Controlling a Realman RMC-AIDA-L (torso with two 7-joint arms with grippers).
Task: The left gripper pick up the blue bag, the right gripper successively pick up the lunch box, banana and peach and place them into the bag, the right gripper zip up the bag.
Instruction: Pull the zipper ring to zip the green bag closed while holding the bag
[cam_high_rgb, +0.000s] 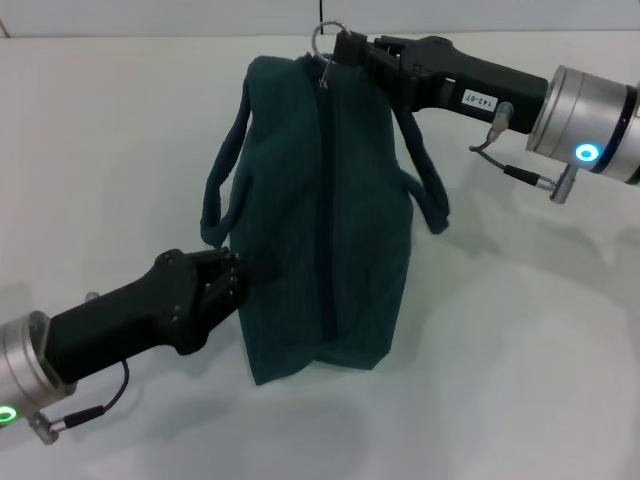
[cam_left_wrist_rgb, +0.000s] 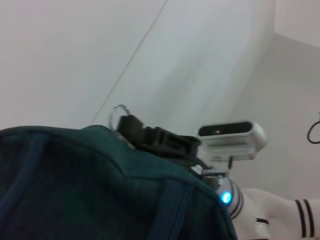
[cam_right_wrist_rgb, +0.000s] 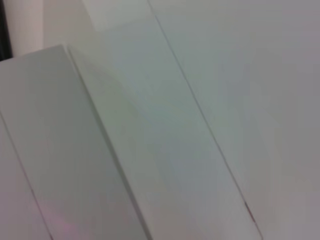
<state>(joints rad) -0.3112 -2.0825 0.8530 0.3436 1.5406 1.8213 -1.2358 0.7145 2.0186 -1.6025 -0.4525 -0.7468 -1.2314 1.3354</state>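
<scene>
The blue bag (cam_high_rgb: 320, 220) stands on the white table, its zipper line closed along the top. Its ring zipper pull (cam_high_rgb: 322, 35) sticks up at the far end. My right gripper (cam_high_rgb: 345, 48), with its white label, is at that far end, shut on the zipper pull. My left gripper (cam_high_rgb: 238, 278) is at the bag's near left side, shut on the fabric. In the left wrist view the bag (cam_left_wrist_rgb: 75, 185) fills the lower part, with the right gripper (cam_left_wrist_rgb: 134, 127) and the ring (cam_left_wrist_rgb: 119, 111) at its top edge. The lunch box, banana and peach are out of view.
The white table (cam_high_rgb: 520, 350) surrounds the bag. The bag's two padded handles hang down, one on the left (cam_high_rgb: 225, 170) and one on the right (cam_high_rgb: 428, 185). The right wrist view shows only white surfaces.
</scene>
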